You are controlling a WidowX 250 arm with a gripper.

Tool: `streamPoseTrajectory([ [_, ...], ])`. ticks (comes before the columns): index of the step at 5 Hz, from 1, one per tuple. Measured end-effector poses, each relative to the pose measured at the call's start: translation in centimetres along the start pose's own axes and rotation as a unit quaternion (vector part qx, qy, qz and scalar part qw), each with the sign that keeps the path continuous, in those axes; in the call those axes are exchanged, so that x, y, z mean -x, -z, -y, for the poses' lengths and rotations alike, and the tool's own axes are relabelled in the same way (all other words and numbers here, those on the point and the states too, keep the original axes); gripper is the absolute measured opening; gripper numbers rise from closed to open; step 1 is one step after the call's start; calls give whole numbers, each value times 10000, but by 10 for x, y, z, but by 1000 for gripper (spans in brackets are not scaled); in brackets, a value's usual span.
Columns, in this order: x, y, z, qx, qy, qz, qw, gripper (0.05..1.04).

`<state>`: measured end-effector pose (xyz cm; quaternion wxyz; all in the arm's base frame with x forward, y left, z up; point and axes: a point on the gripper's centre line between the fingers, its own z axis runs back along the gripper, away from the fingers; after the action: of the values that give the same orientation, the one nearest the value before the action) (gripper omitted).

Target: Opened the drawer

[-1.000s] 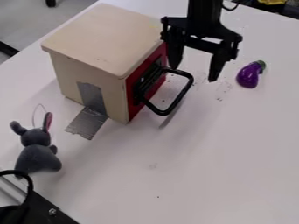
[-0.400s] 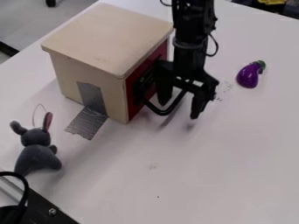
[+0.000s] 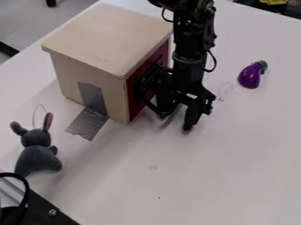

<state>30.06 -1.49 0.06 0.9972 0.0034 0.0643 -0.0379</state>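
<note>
Most probably robotics lab, or perhaps workshop of similar kind. To be recognised by black robot arm with exposed joints and cable, above plain white table. Also by wooden box, taped to table with rough grey strip, improvised in look. On same table, grey plush animal and purple toy-like eggplant. At lower left, black hardware with visible bolt. Beyond table, smooth grey floor.

No readable text or numbers anywhere
</note>
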Motion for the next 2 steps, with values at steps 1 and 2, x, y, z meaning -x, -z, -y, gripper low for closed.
streamPoseTrajectory([
  [1, -1, -1, 6, 82, 16, 193, 9998, 370],
  [2, -2, -2, 20, 174, 129, 454, 9987, 267],
])
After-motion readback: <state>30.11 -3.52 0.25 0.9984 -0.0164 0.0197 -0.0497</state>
